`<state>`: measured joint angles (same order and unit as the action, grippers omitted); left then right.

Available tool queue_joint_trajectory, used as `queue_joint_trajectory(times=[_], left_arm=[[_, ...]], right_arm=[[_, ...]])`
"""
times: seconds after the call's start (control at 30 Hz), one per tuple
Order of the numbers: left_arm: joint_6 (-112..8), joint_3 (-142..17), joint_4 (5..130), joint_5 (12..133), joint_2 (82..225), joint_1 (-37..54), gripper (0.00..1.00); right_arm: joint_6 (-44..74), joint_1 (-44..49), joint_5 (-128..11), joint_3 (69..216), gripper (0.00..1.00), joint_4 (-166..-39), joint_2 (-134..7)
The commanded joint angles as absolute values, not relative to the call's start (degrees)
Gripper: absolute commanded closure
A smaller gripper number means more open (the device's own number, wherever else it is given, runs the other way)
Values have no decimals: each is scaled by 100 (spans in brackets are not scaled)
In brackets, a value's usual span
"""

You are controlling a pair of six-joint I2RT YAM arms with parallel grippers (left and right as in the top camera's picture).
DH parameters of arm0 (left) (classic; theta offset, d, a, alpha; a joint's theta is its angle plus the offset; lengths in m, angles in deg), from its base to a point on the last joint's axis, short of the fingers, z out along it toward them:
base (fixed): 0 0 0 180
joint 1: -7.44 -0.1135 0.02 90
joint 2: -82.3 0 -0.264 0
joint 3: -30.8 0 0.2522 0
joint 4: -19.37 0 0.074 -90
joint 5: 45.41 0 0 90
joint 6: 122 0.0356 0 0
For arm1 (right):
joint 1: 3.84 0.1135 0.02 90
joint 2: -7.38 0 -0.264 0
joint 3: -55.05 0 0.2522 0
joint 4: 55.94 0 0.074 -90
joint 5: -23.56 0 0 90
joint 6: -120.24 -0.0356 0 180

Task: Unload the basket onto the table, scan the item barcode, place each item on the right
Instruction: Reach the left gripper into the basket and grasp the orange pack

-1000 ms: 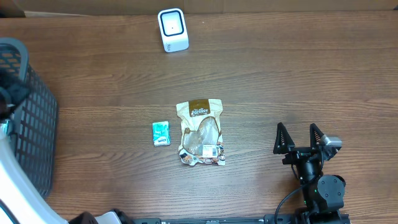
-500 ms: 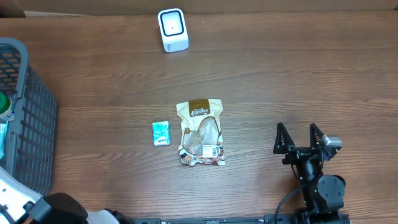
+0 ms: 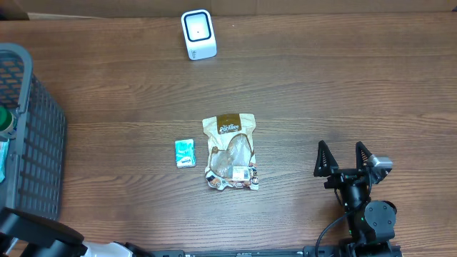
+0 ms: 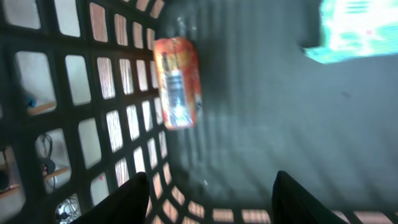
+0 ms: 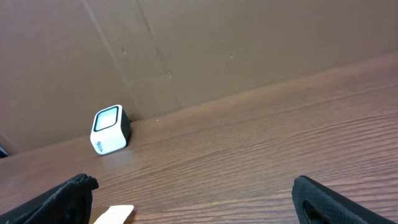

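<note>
White lettering crosses the brown band on the tan plastic snack pouch (image 3: 230,152), too small to read.

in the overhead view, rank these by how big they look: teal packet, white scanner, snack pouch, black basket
1. black basket, partly cropped
2. snack pouch
3. white scanner
4. teal packet
The scanner sits farther from the camera but looks clearly bigger.

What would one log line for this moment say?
left gripper: open, looking into basket | right gripper: open, empty | snack bag: on table, untouched
</note>
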<state>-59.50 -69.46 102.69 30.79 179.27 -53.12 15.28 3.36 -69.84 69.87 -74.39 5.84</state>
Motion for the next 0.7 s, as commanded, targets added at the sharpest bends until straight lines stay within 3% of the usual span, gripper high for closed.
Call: queue_joint_trajectory(times=[0.0,0.67], left_arm=[[-6031,-6618,10024,2668,18152,-5336,47],[-6248,-6515,9537,1908,19092,-5340,47]], right_arm=[[1521,327,-6999,6926,0,-7415,637],[1521,327,-6999,6926,0,-7415,634]])
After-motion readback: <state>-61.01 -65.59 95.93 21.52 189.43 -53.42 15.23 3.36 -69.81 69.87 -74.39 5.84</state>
